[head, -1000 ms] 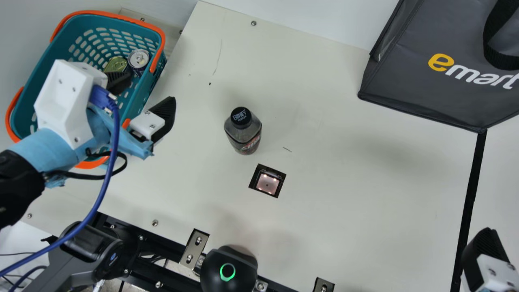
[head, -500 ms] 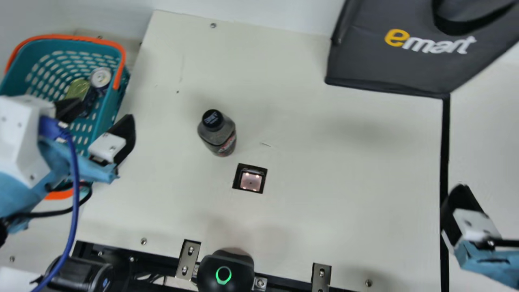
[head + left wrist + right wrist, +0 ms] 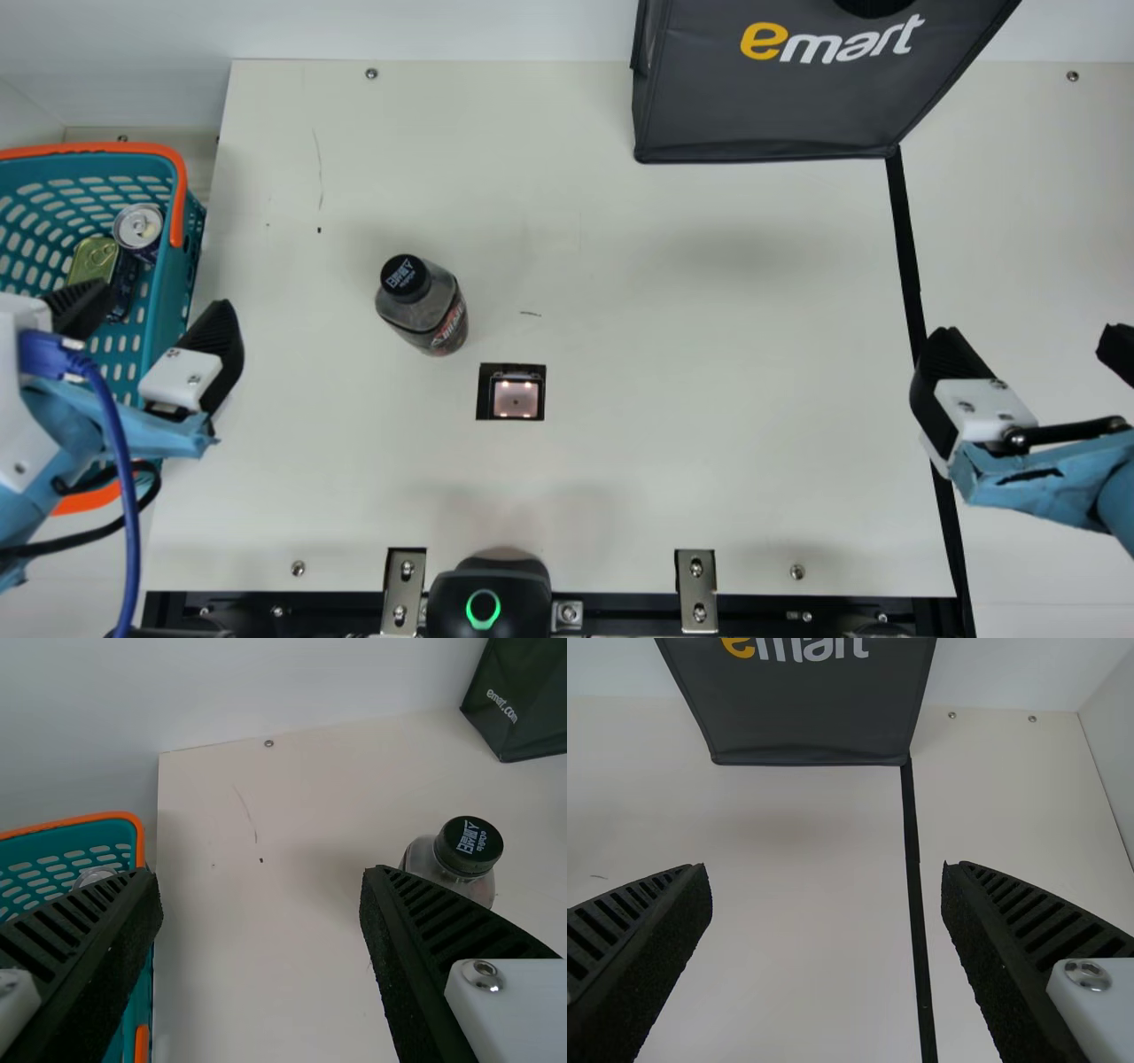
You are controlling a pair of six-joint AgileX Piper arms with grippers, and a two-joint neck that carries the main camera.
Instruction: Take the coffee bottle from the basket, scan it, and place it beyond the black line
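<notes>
The coffee bottle (image 3: 423,306) stands out of the basket (image 3: 175,279), near the scanner window (image 3: 516,398), with left gripper (image 3: 158,299) and right gripper (image 3: 1031,333) wide open and empty; scan completion cannot be confirmed, and placement beyond the black line (image 3: 908,257) is outstanding.

- Main view looked down from the neck over the table (image 3: 691,461).
- Left wrist view looked closer, past the basket (image 3: 171,288) toward the wall (image 3: 443,27).
- Right wrist view, also close, faced the bag (image 3: 762,111) all three shared.
</notes>
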